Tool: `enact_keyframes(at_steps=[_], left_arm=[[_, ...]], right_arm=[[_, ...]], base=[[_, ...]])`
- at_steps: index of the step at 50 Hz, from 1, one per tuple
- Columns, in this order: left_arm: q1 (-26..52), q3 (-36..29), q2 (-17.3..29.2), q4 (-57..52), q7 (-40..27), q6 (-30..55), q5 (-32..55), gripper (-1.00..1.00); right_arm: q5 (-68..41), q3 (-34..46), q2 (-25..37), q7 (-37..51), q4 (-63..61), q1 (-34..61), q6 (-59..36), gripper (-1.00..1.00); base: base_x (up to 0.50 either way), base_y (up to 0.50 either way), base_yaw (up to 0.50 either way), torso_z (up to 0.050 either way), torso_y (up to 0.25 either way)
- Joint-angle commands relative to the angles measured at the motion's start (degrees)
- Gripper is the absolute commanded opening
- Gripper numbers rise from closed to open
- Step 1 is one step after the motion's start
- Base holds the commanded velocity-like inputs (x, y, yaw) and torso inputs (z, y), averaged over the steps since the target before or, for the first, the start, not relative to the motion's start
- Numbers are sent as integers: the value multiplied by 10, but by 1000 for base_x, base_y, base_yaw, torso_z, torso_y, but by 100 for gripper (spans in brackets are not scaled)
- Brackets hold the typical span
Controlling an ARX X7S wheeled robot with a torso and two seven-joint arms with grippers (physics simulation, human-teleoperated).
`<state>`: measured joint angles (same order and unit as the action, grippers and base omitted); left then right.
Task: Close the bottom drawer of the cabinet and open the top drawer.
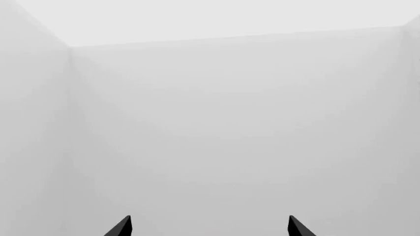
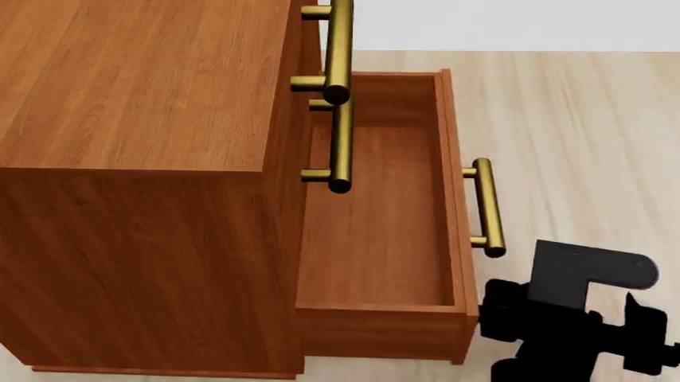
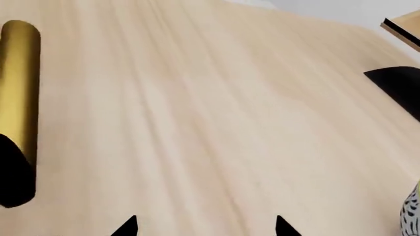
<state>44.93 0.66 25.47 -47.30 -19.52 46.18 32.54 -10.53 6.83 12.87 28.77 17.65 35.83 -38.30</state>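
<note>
We judge neither step done. At the left of the head view stands the cabinet on the pale floor, its top drawer and the middle one shut, brass handles stacked along the front edge. To the right, the bottom drawer is pulled well out and holds nothing; its handle faces the floor side. It must be pushed in before the top one is pulled. Our right gripper sits near that handle, fingertips apart and holding nothing. The left gripper faces bare wall, fingers wide and empty.
</note>
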Motion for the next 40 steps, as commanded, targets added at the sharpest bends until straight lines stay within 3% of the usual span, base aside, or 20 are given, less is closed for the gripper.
enact_keyframes(at_steps=[1, 40], left_arm=[[0, -4, 2, -1, -3, -1, 1, 100], [9, -5, 10, 0, -10, 0, 10, 100]], right_arm=[[-23, 17, 0, -43, -19, -9, 33, 100], [-95, 60, -7, -197, -45, -20, 109, 100]], base=[[0, 0, 0, 0, 0], [0, 0, 0, 0, 0]])
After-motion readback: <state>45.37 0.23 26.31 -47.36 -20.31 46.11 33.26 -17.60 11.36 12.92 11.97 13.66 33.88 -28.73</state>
